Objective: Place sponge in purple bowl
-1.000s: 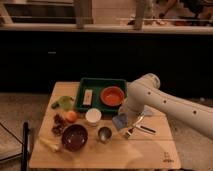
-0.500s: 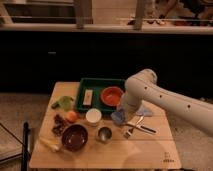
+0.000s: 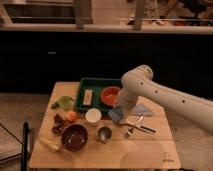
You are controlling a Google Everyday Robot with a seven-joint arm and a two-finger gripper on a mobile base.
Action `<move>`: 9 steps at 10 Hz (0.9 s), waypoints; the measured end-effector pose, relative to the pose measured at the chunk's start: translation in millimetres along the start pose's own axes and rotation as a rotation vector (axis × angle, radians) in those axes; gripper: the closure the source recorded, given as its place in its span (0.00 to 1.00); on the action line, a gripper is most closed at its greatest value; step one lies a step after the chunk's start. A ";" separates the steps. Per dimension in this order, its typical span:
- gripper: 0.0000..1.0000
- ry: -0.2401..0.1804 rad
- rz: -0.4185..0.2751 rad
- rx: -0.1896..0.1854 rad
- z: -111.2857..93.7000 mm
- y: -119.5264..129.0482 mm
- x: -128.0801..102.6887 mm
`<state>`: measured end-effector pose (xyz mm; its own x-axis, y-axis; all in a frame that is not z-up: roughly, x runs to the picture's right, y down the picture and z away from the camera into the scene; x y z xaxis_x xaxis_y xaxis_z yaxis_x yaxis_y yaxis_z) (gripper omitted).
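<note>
Fingers (image 3: 120,111) of the gripper (image 3: 118,114) clasp the sponge (image 3: 114,117), right of the purple bowl (image 3: 74,137).

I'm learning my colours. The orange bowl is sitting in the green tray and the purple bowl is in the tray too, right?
Not quite. The camera view shows the orange bowl in the green tray, but the purple bowl sits outside it, on the wooden table near the front. The gripper is beside the tray.

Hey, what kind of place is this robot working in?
Probably a kitchen or café mock-up: a wooden table holds a purple bowl, cutlery and a green tray. The pincer is over the sponge.
</note>
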<state>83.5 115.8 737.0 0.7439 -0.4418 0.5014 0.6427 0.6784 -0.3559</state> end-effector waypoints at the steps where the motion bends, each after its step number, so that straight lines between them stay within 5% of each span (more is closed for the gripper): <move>1: 0.90 -0.010 -0.051 -0.003 0.3 -8.3 -11.5; 6: 0.90 -0.059 -0.309 -0.019 8.1 -57.6 -96.7; 9: 0.90 -0.096 -0.573 -0.037 13.1 -64.0 -148.4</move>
<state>-70.4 145.6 695.8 0.2566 -0.6764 0.6904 0.9451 0.3250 -0.0330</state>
